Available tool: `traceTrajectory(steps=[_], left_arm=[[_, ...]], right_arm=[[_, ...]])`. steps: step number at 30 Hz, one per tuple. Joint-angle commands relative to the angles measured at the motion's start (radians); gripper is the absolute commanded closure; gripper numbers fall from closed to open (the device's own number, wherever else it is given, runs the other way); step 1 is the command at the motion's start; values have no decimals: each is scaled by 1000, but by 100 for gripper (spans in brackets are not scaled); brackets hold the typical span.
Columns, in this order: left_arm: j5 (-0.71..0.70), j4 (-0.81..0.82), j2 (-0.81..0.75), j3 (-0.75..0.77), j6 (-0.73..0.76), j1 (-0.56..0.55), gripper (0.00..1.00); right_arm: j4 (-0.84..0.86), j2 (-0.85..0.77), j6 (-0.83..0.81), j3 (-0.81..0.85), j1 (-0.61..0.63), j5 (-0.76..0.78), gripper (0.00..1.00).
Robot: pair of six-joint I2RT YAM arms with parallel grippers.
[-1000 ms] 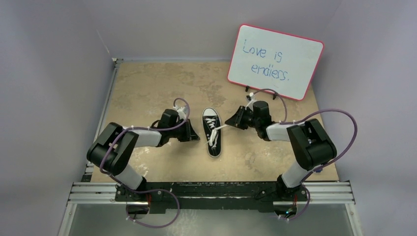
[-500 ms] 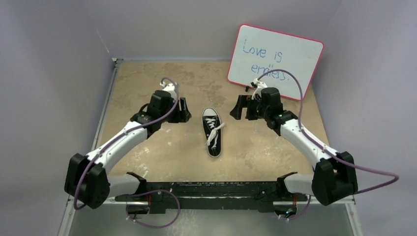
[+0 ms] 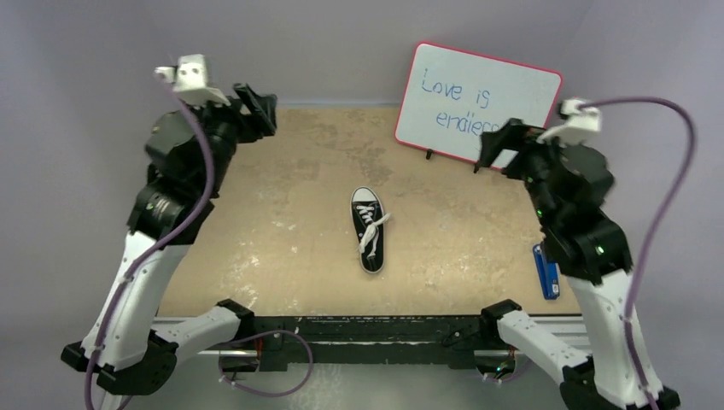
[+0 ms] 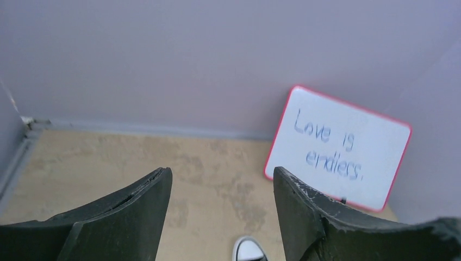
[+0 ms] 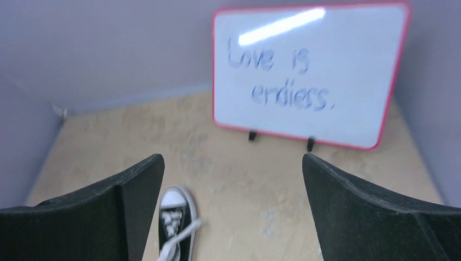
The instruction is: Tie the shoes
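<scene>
Sneaker [image 3: 368, 229] lies mid-counter [image 3: 273, 256], toe pointing far, white laces [image 3: 372, 232] loose across its top. Left end effector [image 4: 220, 182] high over the far-left corner, jaws apart, empty. Right end effector [image 5: 232, 163] high at right, jaws wide, empty. Whiteboard [image 3: 478, 107] far right.

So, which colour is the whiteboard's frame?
Red, on the white rectangular whiteboard; clearest in the right wrist view.

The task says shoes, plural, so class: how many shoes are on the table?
1. A small black canvas sneaker with white laces and toe cap lies at the centre of the tan table. No second shoe shows in any view.
</scene>
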Motion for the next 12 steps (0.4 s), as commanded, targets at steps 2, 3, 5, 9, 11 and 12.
traceTrajectory(steps=[2, 3, 5, 9, 11, 12], left_arm=[[-155, -11, -80, 155, 108, 2, 32], [-161, 2, -95, 159, 117, 4, 32], [-178, 14, -113, 167, 131, 4, 32], [-195, -28, -115, 206, 149, 4, 32], [-195, -38, -115, 215, 144, 2, 32], [-193, -38, -116, 218, 144, 4, 33]], right_arm=[[40, -145, -48, 91, -3, 277, 1], [57, -160, -68, 105, -2, 264, 1], [62, -174, -73, 134, -3, 272, 1], [33, -159, -23, 181, -2, 377, 1], [20, -149, -27, 186, -2, 384, 1], [20, -151, -31, 184, -3, 381, 1]])
